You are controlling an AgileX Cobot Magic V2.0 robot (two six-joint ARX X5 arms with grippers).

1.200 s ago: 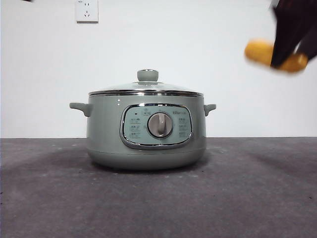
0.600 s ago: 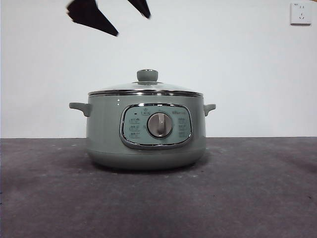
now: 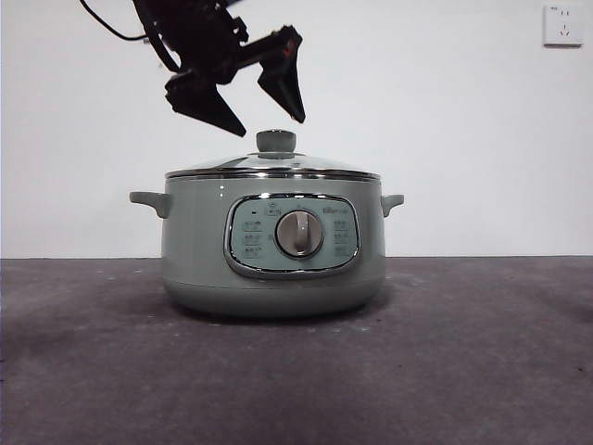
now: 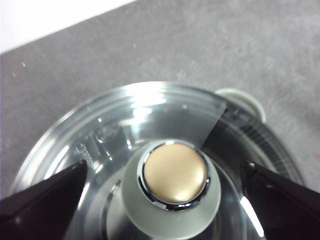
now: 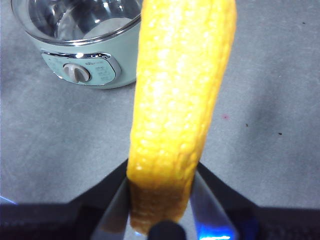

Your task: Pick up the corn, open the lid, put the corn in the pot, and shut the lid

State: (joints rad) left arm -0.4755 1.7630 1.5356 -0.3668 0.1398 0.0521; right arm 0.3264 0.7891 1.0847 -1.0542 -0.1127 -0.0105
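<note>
Above the lid (image 3: 272,167), we held the left tool (image 3: 264,122) spread around its knob (image 4: 175,174); the right tool (image 5: 159,210) was clamped on the corn (image 5: 175,100); next, a squeeze and lift.

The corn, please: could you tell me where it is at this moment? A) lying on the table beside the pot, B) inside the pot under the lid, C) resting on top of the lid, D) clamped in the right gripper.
D: the right wrist view shows the corn clamped between the jaws of the right gripper, held off the table and away from the pot.
</note>
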